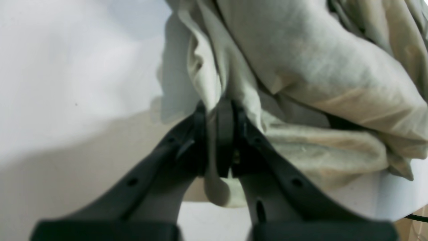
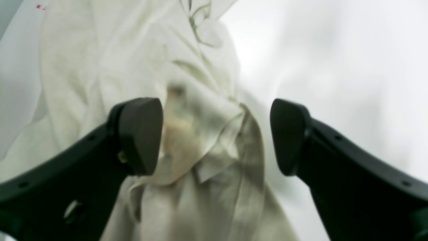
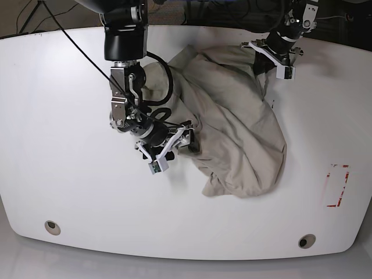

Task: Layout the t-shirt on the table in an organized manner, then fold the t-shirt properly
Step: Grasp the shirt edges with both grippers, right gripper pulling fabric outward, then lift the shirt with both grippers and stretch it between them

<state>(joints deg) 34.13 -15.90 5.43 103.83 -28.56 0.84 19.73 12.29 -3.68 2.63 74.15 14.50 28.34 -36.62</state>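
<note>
Crumpled t-shirt lying bunched on the table, right of centre. Left gripper clenched on a fold, pinch point partly hidden. Right gripper spread wide over blurred cloth, grasping nothing.

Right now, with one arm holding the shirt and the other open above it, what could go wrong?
1. The left gripper pinches only a thin fold of the t-shirt; a pull may slip it free.
2. The right gripper is open over bunched layers and may grab several at once.
3. The heap is crumpled on the table; dragging could twist it more.
</note>
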